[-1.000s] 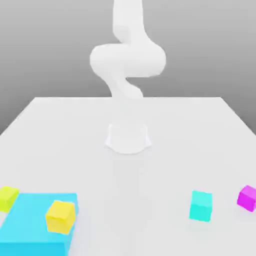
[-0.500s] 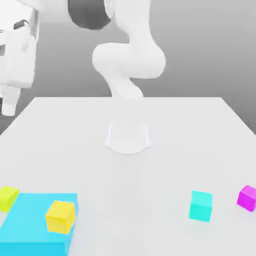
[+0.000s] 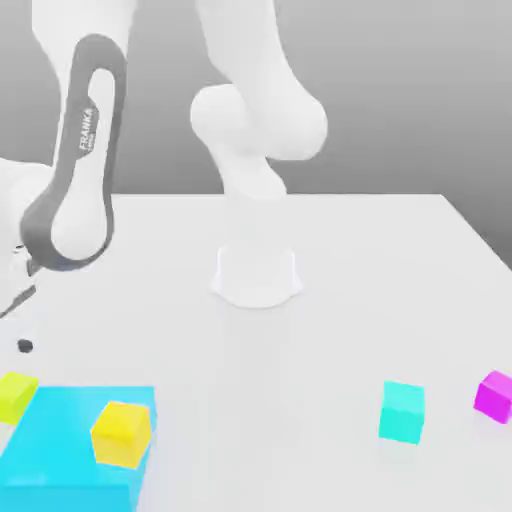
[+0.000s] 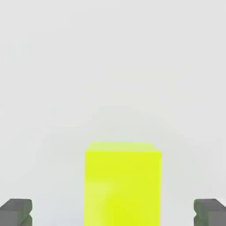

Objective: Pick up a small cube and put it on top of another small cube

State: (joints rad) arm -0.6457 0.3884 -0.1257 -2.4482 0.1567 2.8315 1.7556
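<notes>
Right now, not much done yet, by the look of it: no cube lifted, no cube stacked on another small one. Nearest in the exterior view, a yellow cube point(image 3: 121, 433) sitting on top of a big flat blue block point(image 3: 60, 455). Just beside that block, at the exterior view's left edge, a lime cube point(image 3: 15, 395) resting on the worktop point(image 3: 300, 360). Seen from the hand view, the same lime cube point(image 4: 122, 183) right between the two dark fingertips point(image 4: 16, 211) of the gripper point(image 4: 113, 212), fingers wide apart, not touching it. Looks like lining up for a grab. Over on the exterior view's right, a teal cube point(image 3: 402, 411) and a pink cube point(image 3: 494, 394), near each other. Farther back, the arm's round base point(image 3: 256, 275). Still to do: close, lift, carry, set down.
</notes>
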